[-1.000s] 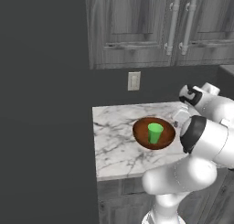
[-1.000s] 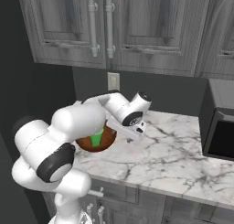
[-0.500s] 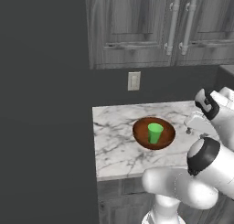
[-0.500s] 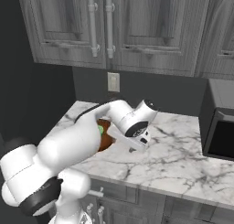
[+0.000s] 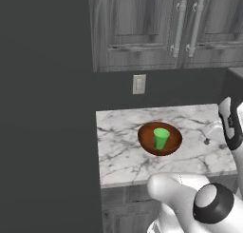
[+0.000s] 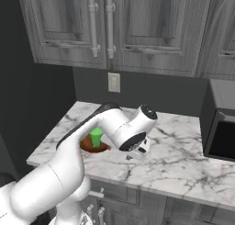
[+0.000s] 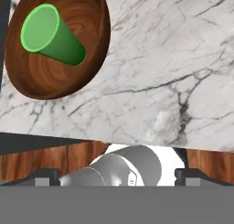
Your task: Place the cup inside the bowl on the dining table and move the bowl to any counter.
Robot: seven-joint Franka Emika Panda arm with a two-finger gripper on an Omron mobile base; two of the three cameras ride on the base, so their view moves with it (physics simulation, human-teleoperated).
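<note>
green cup (image 5: 161, 138) upright in wooden bowl (image 5: 149, 140), marble counter (image 5: 118, 151)

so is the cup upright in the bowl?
Upright: the green cup stands mouth-up inside the wooden bowl on the counter.

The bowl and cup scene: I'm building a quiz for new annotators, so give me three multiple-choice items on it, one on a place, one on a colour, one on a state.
1. Where does the bowl sit?
A. on the marble counter below the wall outlet
B. in a sink
C. on a stool

2. What colour is the cup?
A. red
B. bright green
C. white

3. How is the gripper?
A. shut on the cup
B. shut on the bowl's rim
C. open, holding nothing

Answers: 1 A, the left base view shows it on the veined top under the outlet. 2 B, the green shows in all three views. 3 C, in the hand view the fingertips stand wide apart, away from the bowl.
</note>
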